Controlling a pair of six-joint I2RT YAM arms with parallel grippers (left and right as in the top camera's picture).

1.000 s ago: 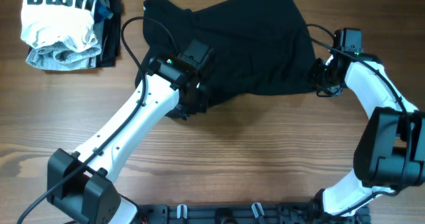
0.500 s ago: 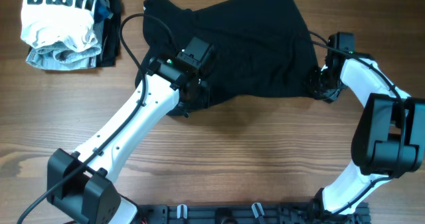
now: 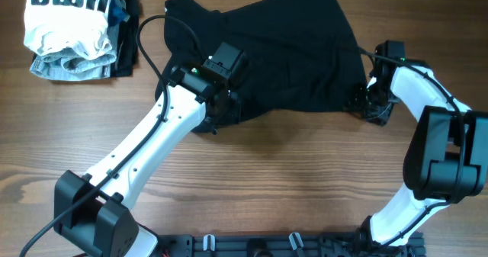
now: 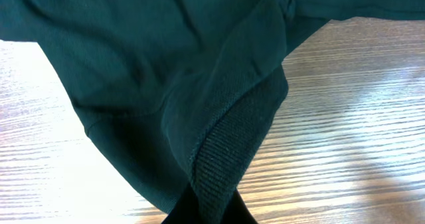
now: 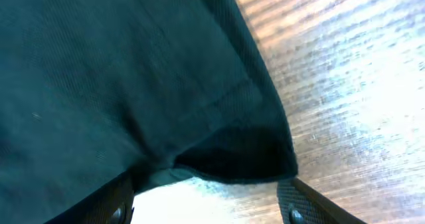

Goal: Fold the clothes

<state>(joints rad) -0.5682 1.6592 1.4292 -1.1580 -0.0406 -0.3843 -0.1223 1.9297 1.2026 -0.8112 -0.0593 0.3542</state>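
Note:
A black garment [image 3: 282, 51] lies spread at the back middle of the table. My left gripper [image 3: 219, 112] is at its front left corner. In the left wrist view the left gripper [image 4: 207, 212] is shut on the garment's ribbed hem [image 4: 229, 144], which rises a little off the wood. My right gripper [image 3: 364, 101] is at the garment's front right corner. In the right wrist view the right gripper [image 5: 206, 201] is open, and the garment's corner [image 5: 246, 154] hangs just ahead of the gap between the two fingers, not pinched.
A pile of folded clothes [image 3: 72, 28], white, grey and striped, sits at the back left. Bare wooden table [image 3: 305, 181] runs along the front. The left arm's cable [image 3: 164, 47] loops over the garment's left edge.
My right gripper has shifted a little left and down, closer onto the garment's front right corner. My left gripper holds the hem and has barely moved.

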